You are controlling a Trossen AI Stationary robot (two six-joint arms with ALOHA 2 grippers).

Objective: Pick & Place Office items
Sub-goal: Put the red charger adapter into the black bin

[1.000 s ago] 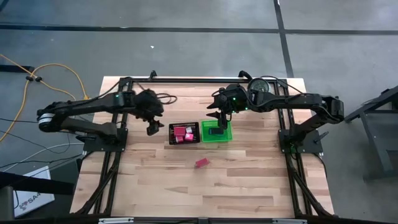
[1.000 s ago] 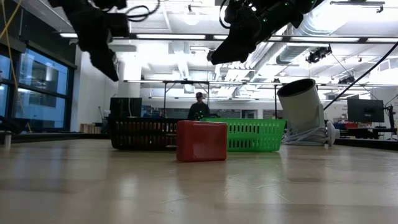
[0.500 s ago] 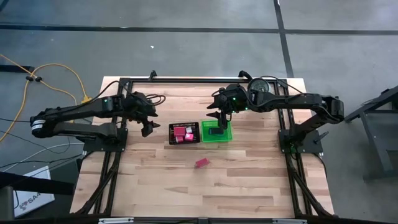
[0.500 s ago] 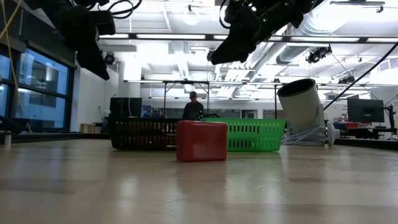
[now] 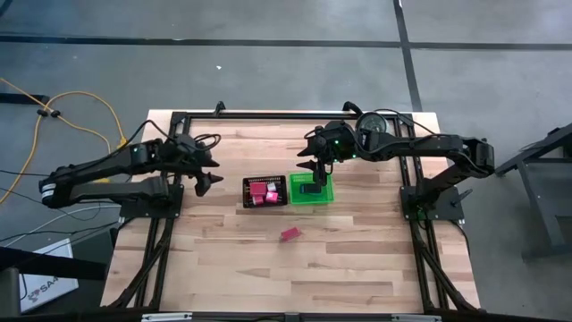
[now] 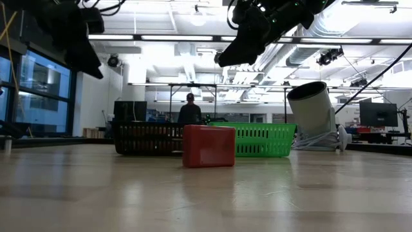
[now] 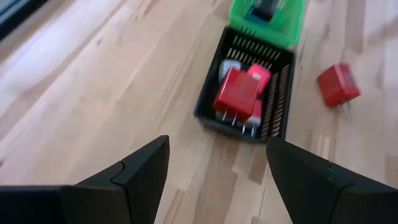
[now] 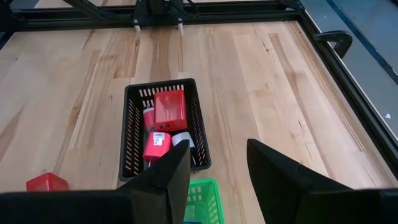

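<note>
1. Left claw (image 5: 201, 183) hangs above bare worktop (image 5: 340, 268), well to the left of the black mesh tray (image 5: 265, 192); its fingers are spread, empty.
2. Right claw (image 5: 315, 170) hovers over the green bin (image 5: 310, 189), arm stretched in from the right; fingers apart, nothing between them.
3. Left wrist view shows the tray's contents: a red block (image 7: 235, 92), a pink piece (image 7: 259, 74) and a white piece (image 7: 227, 67).
4. One red block (image 5: 289, 234) lies alone on the worktop, nearer the front edge.
5. Low view alone shows a person (image 6: 189, 111) standing behind the worktop and a silver cylinder (image 6: 313, 113) tilted at right.
</note>
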